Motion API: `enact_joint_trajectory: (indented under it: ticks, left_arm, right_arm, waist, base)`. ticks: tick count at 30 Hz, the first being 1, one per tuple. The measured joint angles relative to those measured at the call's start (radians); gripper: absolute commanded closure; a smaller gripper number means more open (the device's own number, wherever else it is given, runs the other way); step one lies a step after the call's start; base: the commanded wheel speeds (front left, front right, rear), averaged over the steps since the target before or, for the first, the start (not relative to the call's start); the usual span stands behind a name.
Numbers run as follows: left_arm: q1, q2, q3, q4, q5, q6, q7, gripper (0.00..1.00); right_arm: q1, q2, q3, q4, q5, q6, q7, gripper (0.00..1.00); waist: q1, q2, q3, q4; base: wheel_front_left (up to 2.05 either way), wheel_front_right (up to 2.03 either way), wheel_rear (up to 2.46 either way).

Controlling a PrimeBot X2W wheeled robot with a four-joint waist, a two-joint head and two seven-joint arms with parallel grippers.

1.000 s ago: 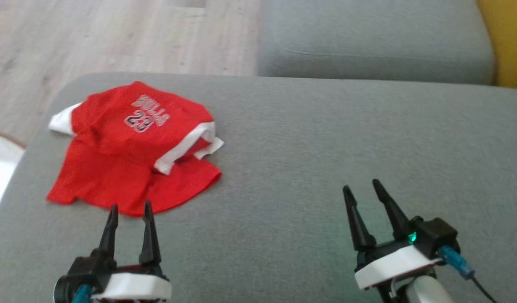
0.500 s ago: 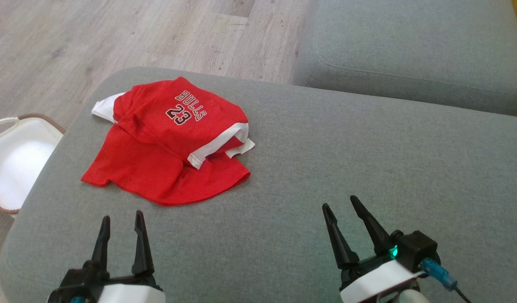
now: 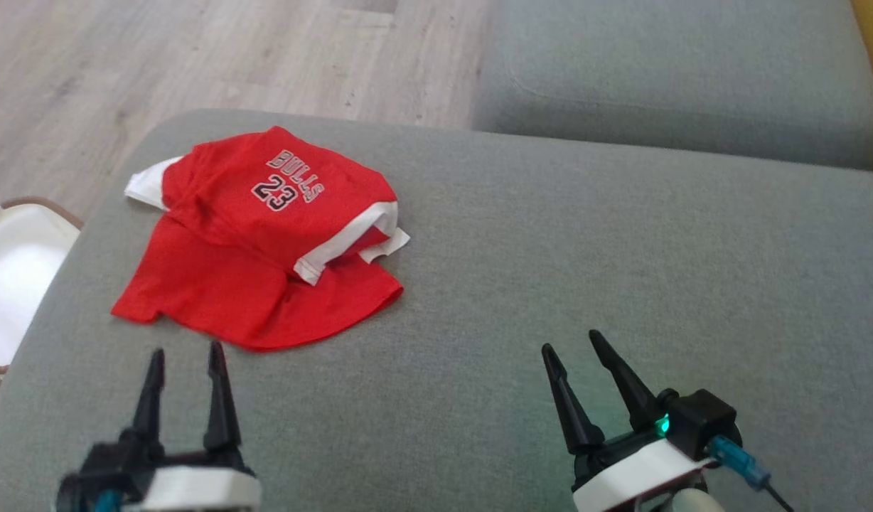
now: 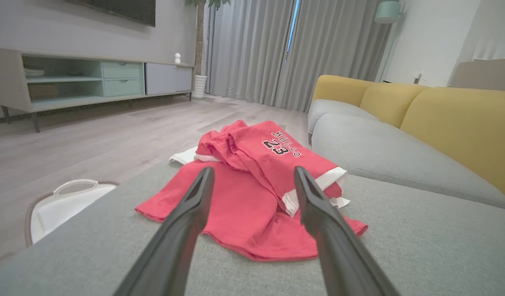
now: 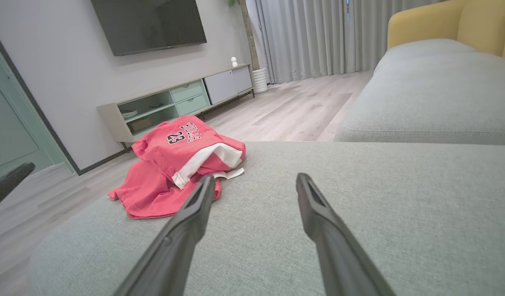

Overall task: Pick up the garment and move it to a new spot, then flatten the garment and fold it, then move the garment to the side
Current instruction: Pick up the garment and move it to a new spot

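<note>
Red Bulls 23 jersey (image 3: 259,242) crumpled on the grey sofa seat (image 3: 550,270)
The left tool (image 3: 185,350), spread wide and empty, hovers just short of its near hem; the right tool (image 3: 570,341) (equally agape, nothing held) is well apart.

The garment (image 3: 259,242) lies on the cushion (image 3: 550,284) just ahead of my left tool (image 3: 185,350), ahead and well left of my right tool (image 3: 571,340). A basket (image 3: 17,277) sits on the floor (image 3: 88,71), left of my left tool.
</note>
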Motion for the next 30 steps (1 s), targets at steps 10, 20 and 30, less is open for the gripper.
enact_joint_trajectory:
  ticks: [10, 20, 30]
  left_arm:
    - [-0.348, 0.15, 0.008, 0.148, 0.045, -0.06, 0.056, 0.0]
    - [-0.727, 0.31, -0.165, 0.4, 0.003, -0.089, 0.319, 0.0]
    - [-0.899, 0.399, -0.367, 0.612, -0.186, -0.089, 0.418, 0.0]
  right_arm:
    - [-0.052, 0.0, -0.058, -0.028, -0.032, 0.0, 0.0, 0.0]
    - [-0.107, -0.001, -0.139, -0.067, -0.071, 0.0, 0.0, 0.0]
    - [-0.164, -0.001, -0.166, -0.096, -0.081, 0.0, 0.0, 0.0]
  waist:
    - [0.0002, 0.0, 0.083, -0.049]
    - [0.0003, 0.0, 0.206, -0.108]
    - [0.0003, -0.0001, 0.326, -0.183]
  base:
    - [0.0, 0.0, 0.0]
    - [0.0, 0.0, 0.0]
    - [0.0, 0.0, 0.0]
